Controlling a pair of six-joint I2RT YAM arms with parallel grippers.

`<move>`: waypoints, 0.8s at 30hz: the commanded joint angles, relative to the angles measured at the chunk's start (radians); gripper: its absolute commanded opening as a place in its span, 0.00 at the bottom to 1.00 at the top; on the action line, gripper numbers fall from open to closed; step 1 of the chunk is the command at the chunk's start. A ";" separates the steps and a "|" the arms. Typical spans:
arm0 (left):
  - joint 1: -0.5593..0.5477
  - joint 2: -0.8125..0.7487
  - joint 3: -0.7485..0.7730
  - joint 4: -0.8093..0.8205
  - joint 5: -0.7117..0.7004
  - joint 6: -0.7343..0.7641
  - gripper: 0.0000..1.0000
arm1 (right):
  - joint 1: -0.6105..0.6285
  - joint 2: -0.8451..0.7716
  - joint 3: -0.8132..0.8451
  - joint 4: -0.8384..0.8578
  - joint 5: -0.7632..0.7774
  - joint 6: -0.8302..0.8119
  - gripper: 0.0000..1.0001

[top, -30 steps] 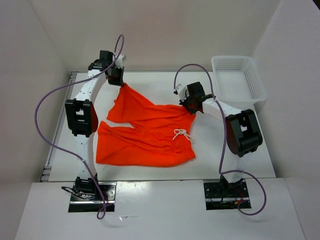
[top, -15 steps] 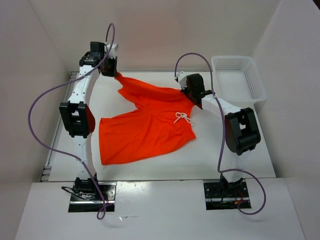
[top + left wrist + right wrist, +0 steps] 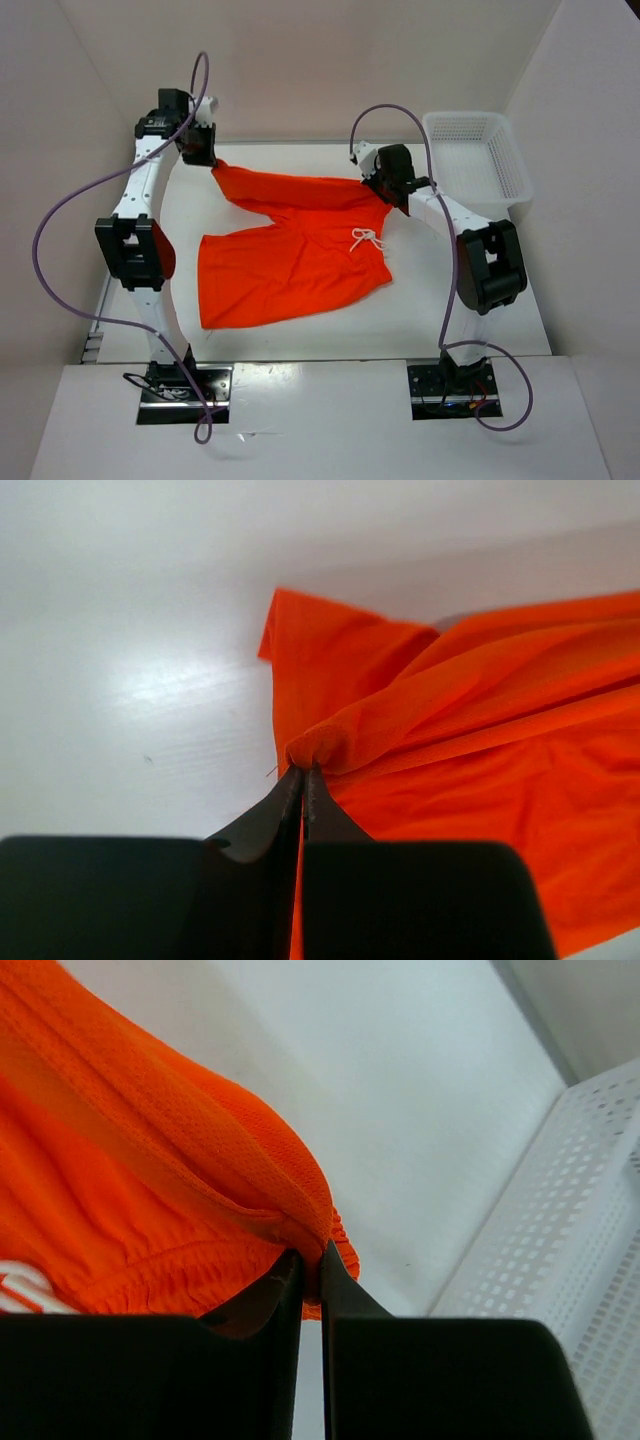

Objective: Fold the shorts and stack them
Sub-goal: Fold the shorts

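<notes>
The bright orange shorts (image 3: 295, 245) lie on the white table, far edge lifted and stretched between both grippers. The white drawstring (image 3: 365, 239) shows near the waistband at the right. My left gripper (image 3: 207, 158) is at the far left, shut on a leg corner of the shorts (image 3: 420, 720); the fabric bunches at its fingertips (image 3: 303, 772). My right gripper (image 3: 382, 190) is at the far right, shut on the gathered waistband (image 3: 200, 1180), pinched between its fingertips (image 3: 310, 1258).
A white plastic mesh basket (image 3: 475, 157) stands at the far right of the table, just right of my right gripper; its wall shows in the right wrist view (image 3: 560, 1260). White walls enclose the table at the back and sides.
Both grippers moved toward the far edge, the left one also leftward, pulling the shorts' upper layer out flat. The fold that lay over the lower leg has opened.
</notes>
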 commanded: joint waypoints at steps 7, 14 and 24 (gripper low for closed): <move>0.019 -0.281 -0.129 -0.117 -0.057 0.005 0.00 | -0.004 -0.178 0.002 -0.188 -0.090 -0.206 0.00; 0.028 -0.485 -0.424 -0.317 -0.059 0.005 0.00 | 0.044 -0.310 -0.076 -0.438 -0.204 -0.300 0.00; 0.028 -0.618 -0.864 -0.312 -0.046 0.005 0.00 | 0.176 -0.434 -0.454 -0.466 -0.207 -0.397 0.00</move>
